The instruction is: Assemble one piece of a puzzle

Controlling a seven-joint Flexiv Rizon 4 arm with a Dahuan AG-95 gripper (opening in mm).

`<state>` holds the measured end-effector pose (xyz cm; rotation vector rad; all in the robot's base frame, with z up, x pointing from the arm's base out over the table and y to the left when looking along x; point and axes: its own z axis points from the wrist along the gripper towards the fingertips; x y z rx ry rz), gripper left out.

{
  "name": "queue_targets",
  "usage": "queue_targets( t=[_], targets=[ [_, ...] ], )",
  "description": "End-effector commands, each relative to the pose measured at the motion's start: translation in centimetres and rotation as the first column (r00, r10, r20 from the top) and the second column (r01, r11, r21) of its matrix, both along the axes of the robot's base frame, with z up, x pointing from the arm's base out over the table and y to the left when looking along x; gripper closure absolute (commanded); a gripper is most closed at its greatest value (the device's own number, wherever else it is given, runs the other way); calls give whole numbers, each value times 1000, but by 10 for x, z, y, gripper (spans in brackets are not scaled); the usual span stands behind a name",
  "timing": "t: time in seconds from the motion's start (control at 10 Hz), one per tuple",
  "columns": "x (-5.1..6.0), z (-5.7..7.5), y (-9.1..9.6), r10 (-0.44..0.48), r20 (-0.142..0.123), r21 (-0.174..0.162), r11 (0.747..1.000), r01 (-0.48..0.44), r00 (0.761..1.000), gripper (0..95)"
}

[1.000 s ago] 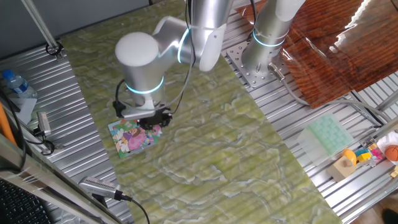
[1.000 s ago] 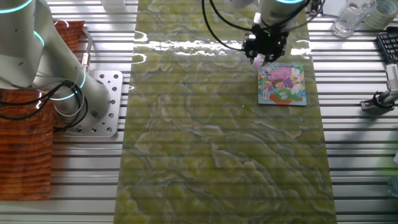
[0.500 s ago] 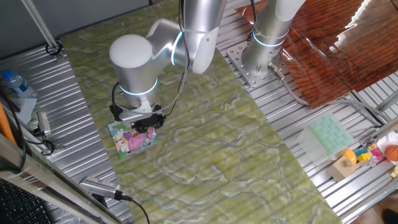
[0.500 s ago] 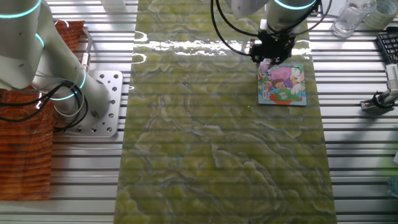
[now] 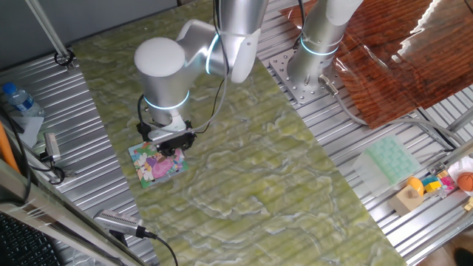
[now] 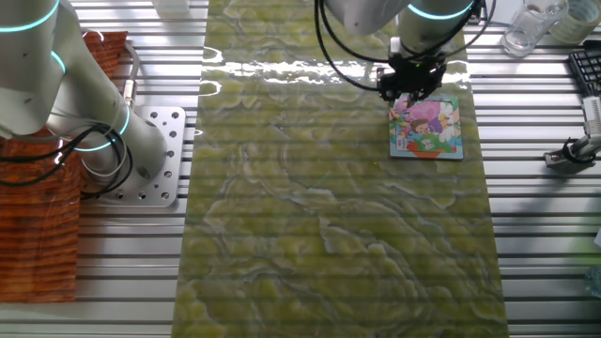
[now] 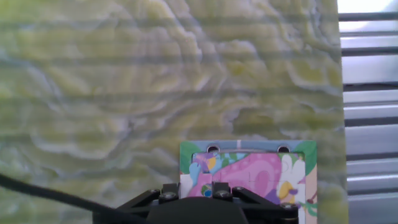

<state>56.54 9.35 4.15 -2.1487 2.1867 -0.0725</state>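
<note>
The puzzle lies flat on the green marbled mat, a small square board with a teal border and a pink cartoon picture. My gripper hangs over the board's corner, close above it. In the hand view the puzzle fills the lower right, with a pale patch near its left edge. Low in that view, my gripper has the piece as a small pink-and-white bit between its two black fingers, hard to tell apart from the picture behind. The arm hides the piece in both fixed views.
A second arm's base is bolted beside the mat. A pale green tray and toy blocks lie on the slatted table. A bottle and a hand tool sit on the opposite side.
The gripper has shifted sideways from just beside the board to over its corner, carrying the pink piece along. The puzzle has not moved.
</note>
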Motion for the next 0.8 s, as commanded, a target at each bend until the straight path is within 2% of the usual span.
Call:
queue_targets(
  t=[0.1, 0.3, 0.5, 0.7, 0.8],
  targets=[
    [-1, 1, 1, -64, -55, 8, 998, 64, 996, 950],
    [-1, 1, 1, -99, -85, 39, 994, 103, 991, 950],
    [-1, 1, 1, -91, -123, 24, 995, 95, 988, 950],
    [-1, 1, 1, -66, -123, 11, 998, 68, 990, 950],
    [-1, 1, 1, -33, -103, -18, 999, 31, 994, 950]
  ],
)
